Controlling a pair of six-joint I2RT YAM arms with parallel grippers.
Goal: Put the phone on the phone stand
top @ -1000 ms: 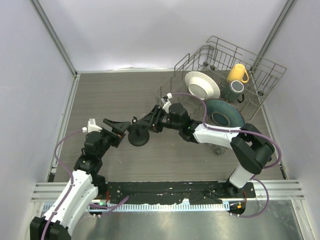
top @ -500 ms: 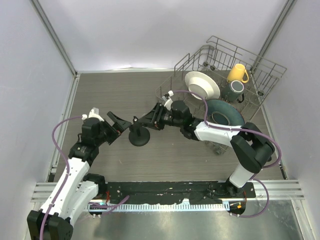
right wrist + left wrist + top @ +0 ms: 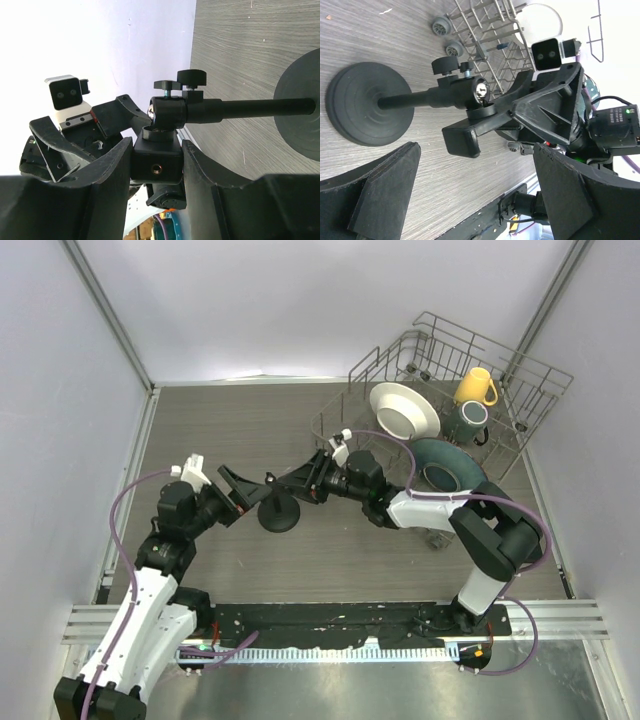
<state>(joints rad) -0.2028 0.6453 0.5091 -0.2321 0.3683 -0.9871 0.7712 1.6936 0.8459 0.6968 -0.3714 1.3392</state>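
- Right gripper (image 3: 156,167) is clamped on the phone stand (image 3: 240,109). Its two fingers (image 3: 112,170) are pressed against opposite sides of the small black cradle block (image 3: 462,143) at the top of the stem.
- Left gripper (image 3: 475,195) is spread wide and nothing is grasped. Its padded fingers (image 3: 387,187) are seen at either edge of the left wrist view, clear of the stand.
- In the overhead view, the left gripper (image 3: 243,498) is positioned just left of the head of the stand. It is pointed toward the right gripper (image 3: 292,483), with the head between the two.
- The phone stand (image 3: 281,518) is located near the middle of the worktop (image 3: 220,430). Its round disc base (image 3: 367,102) is seated on the wood-grain surface.
- A ball joint with a thumbscrew (image 3: 446,65) is fitted between the stem and the cradle block.
- A grey wire dish rack (image 3: 510,390) is set at the far right of the worktop, well apart from the stand.
- A white plate (image 3: 404,410), a teal plate (image 3: 448,468), a yellow mug (image 3: 476,387) and a dark mug (image 3: 468,422) are held in the rack.
- The position of the phone cannot be determined from these views.
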